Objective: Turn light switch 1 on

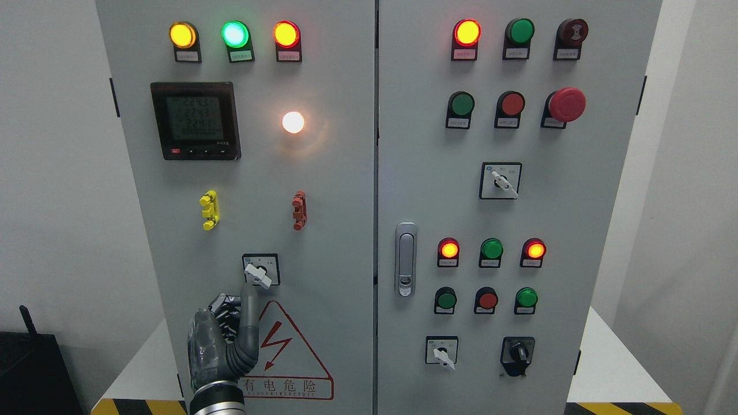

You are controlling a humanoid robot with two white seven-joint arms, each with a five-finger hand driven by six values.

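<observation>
Big grey steel cabinet [323, 230] filled the view; the left hand [222, 340] was curled, holding nothing, one finger touching the small white rotary switch lever [258, 275] low on its left door; I'd draw back, down and to the left

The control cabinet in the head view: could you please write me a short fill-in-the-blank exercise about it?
1. The left hand reaches up to the rotary switch on the cabinet's ____ door.
2. The round lamp beside the digital meter is ____.
3. The mushroom-shaped emergency button is coloured ____.

Missing words: left; lit; red
</observation>
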